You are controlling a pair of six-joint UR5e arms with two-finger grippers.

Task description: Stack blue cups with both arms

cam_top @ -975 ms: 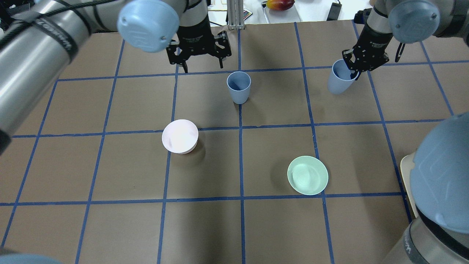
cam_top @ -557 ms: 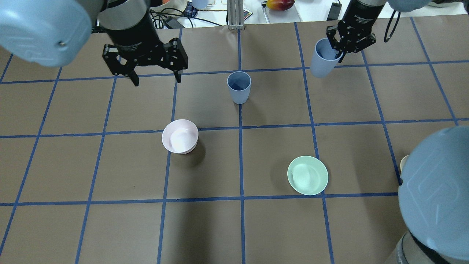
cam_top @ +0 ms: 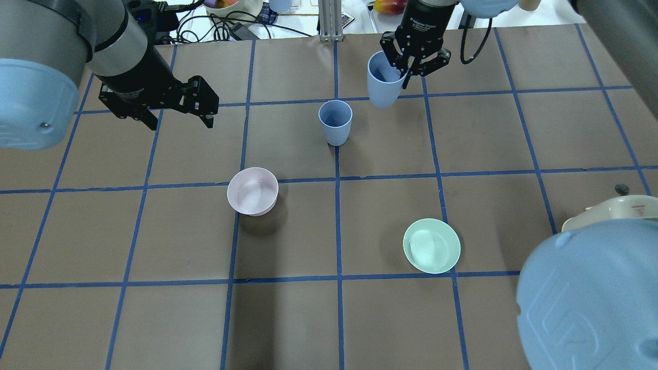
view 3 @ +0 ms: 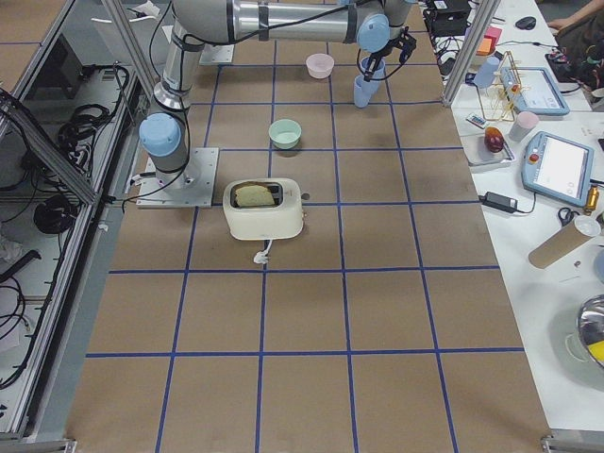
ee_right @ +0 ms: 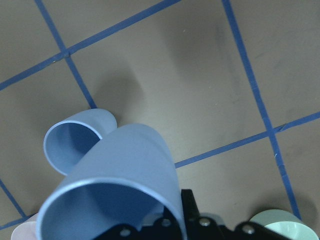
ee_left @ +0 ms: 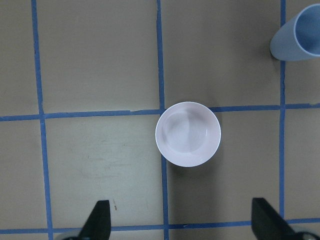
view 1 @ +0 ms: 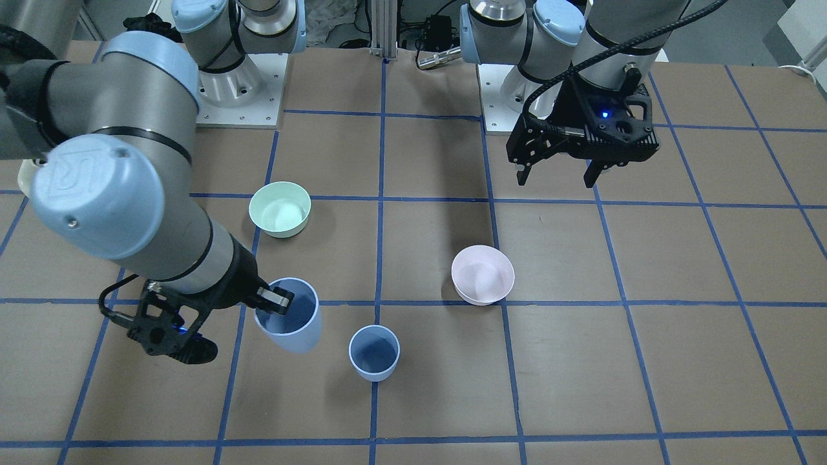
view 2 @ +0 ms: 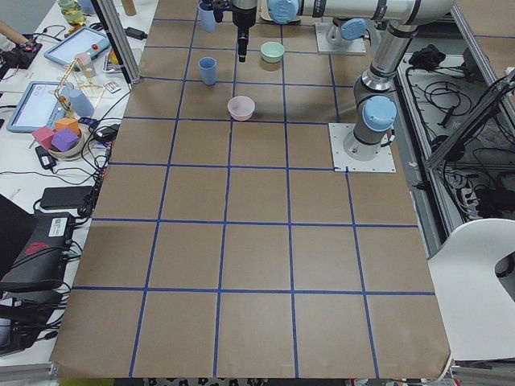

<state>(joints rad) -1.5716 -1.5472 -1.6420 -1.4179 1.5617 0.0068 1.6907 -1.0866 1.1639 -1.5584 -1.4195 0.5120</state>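
Blue cup [cam_top: 383,85], seemingly empty, in grip of right end effector [cam_top: 405,75]; left end effector [cam_top: 181,123] agape.

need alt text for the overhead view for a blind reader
The right gripper holds a tilted blue cup by its rim, just beyond and right of a second blue cup standing on the brown, blue-gridded table. The left gripper hangs open and empty at upper left; a pink bowl and a green bowl sit nearer the camera.

Two blue cups [cam_top: 334,123] [cam_top: 381,93], two bowls [cam_top: 252,191] [cam_top: 431,245], one toaster [view 3: 263,212], two robot arms [view 1: 123,213] [view 1: 614,32]
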